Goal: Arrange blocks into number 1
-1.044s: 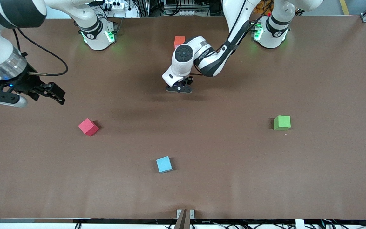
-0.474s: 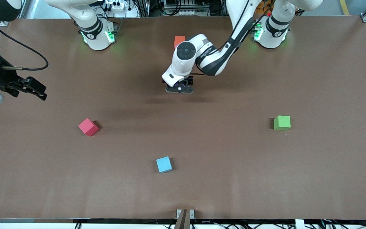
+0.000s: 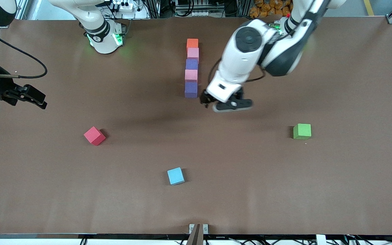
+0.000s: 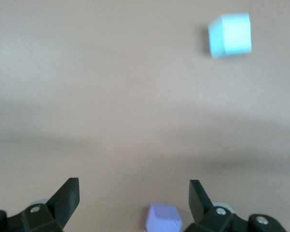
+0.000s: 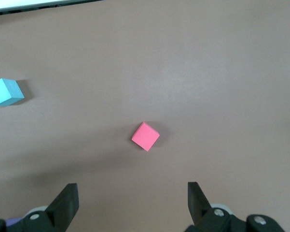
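Blocks sit in one touching line mid-table: orange block (image 3: 192, 43) nearest the bases, then pink (image 3: 193, 53), purple (image 3: 191, 64), pink (image 3: 191, 75), purple (image 3: 191, 90). Left gripper (image 3: 228, 103) hangs just beside the last purple block, jaws wide, empty. Right gripper (image 3: 29, 96) waits over the table's right-arm end, jaws wide.

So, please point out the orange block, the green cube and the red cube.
Orange block (image 3: 192, 43): front view, middle of its top face.
Green cube (image 3: 302, 131): front view, middle of its top face.
Red cube (image 5: 145, 136): right wrist view, middle of its top face.
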You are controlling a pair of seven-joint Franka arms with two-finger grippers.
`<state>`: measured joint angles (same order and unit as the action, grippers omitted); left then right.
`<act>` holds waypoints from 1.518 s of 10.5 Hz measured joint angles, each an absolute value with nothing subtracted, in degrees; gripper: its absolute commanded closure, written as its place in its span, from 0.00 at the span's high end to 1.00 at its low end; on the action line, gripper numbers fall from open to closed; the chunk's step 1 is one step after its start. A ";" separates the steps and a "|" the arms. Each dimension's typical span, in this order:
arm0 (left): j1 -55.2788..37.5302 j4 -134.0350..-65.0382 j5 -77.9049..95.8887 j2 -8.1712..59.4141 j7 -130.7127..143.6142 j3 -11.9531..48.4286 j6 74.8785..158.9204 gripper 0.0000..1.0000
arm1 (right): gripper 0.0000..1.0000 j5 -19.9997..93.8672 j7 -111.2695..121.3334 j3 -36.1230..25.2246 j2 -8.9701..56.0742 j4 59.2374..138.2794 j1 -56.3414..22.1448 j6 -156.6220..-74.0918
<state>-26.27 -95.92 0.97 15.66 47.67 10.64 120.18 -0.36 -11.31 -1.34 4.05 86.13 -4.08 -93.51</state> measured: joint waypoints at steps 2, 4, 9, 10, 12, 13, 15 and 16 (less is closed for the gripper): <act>-17.94 -95.16 0.63 12.84 38.71 10.55 116.82 1.00 | 1.00 -0.03 -10.98 -1.43 4.16 85.95 -1.38 -93.26; -9.19 -95.00 0.61 10.34 27.97 10.36 112.41 1.00 | 1.00 -0.04 -7.19 -2.82 4.24 85.91 -0.68 -93.10; 1.00 -89.63 0.61 6.05 21.11 9.49 98.47 1.00 | 1.00 -0.03 -1.58 -3.67 4.51 85.87 -0.58 -93.05; 1.02 -88.44 0.61 5.61 19.45 8.74 96.80 1.00 | 1.00 -0.03 -1.58 -3.67 4.51 85.86 -0.58 -93.06; 1.08 -87.70 0.60 4.11 16.32 6.56 95.55 1.00 | 1.00 -0.01 -1.58 -3.72 4.53 85.86 -0.43 -93.05; 1.13 -87.68 0.60 3.35 15.51 5.98 94.78 1.00 | 1.00 0.00 -1.58 -3.75 4.55 85.84 -0.37 -93.06; 1.02 -87.68 0.60 2.78 14.93 5.94 94.25 1.00 | 1.00 0.05 -1.58 -3.76 4.55 85.77 -0.35 -93.06; 0.86 -87.68 0.60 2.79 14.47 6.03 94.25 1.00 | 1.00 0.08 -1.57 -3.76 4.55 85.75 -0.35 -93.06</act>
<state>0.86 -87.68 0.60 2.79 14.47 6.03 94.25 0.08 -1.57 -3.76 4.55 85.75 -0.35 -93.06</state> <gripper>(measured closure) 0.000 0.000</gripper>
